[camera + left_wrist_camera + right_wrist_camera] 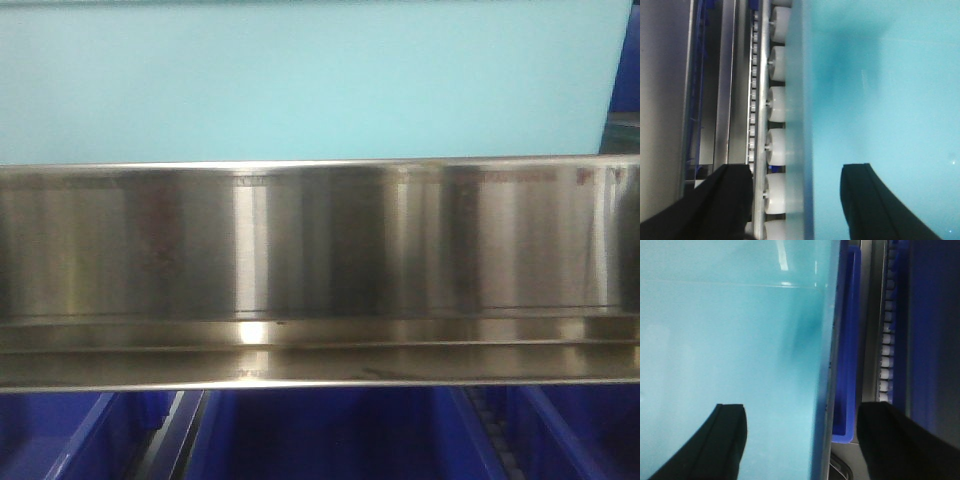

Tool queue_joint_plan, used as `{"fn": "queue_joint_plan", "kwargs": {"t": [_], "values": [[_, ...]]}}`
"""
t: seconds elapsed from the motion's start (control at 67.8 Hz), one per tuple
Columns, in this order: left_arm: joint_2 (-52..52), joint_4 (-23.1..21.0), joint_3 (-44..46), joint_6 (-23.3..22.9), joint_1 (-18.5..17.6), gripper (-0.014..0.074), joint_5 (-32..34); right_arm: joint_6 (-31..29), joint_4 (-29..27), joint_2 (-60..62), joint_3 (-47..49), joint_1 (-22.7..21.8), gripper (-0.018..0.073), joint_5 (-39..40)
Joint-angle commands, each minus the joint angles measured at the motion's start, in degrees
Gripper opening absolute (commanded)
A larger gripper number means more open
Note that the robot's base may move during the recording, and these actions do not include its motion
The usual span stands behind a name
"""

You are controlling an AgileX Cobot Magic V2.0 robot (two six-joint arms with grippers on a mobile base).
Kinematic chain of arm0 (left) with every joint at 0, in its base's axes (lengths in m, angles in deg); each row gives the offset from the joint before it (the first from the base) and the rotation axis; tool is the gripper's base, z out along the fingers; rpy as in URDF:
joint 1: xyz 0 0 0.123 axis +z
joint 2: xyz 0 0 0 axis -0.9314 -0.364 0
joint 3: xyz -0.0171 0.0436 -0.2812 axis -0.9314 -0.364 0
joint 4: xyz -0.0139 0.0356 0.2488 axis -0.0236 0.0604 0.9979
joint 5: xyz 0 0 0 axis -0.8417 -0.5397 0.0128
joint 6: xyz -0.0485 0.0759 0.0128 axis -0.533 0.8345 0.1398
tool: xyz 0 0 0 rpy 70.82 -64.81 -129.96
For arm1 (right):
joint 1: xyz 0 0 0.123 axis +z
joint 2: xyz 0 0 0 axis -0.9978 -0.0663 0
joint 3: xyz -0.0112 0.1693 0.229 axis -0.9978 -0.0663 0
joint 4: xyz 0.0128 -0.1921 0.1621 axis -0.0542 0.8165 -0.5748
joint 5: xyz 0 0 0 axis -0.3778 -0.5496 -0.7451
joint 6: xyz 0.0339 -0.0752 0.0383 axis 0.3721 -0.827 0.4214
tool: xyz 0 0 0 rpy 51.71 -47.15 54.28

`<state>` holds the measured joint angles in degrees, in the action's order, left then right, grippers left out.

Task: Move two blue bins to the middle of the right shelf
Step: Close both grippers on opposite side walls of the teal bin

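The light blue bin [300,80] fills the top of the front view, sitting just above the steel shelf rail [320,250]. Dark blue bins [330,440] show on the level below it.

Both wrist views look along a side wall of this bin. The left gripper [796,200] has its fingers [730,195] apart, one on either side of the wall, with a gap on both sides. The white rollers [777,105] of the track lie just outside that wall. The right gripper [802,440] stands the same way, spread across the opposite wall, and neither gripper is clamped.

The step looks like taking hold for a two-arm lift. To do it well, push both grippers deep enough that the pads meet flat wall, not just the rim. Close them together so the bin does not twist. Keep the outer fingers clear of the rollers and of the dark blue bin [847,340] beside the right wall — a snag there would tilt the load.
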<state>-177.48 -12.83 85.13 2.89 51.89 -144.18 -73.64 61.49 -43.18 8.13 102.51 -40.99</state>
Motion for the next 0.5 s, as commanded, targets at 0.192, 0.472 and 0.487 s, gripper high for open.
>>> {"fn": "queue_joint_plan", "kwargs": {"t": [0.192, 0.472, 0.487], "values": [[-0.8, -0.5, -0.1, 2.3, -0.1, 0.0284, 0.8, 0.0, 0.0, -0.6, 0.0, 0.2, 0.0358, 0.2], [-2.8, -0.6, -0.1, 3.8, -0.2, 0.0245, -0.4, 0.0, 0.0, -0.7, 0.0, 0.2, -0.0014, 0.0], [-2.9, -0.6, -0.1, 3.8, -0.2, 0.0244, -0.4, 0.0, 0.0, -0.7, 0.0, 0.2, -0.0043, 0.0]]}}
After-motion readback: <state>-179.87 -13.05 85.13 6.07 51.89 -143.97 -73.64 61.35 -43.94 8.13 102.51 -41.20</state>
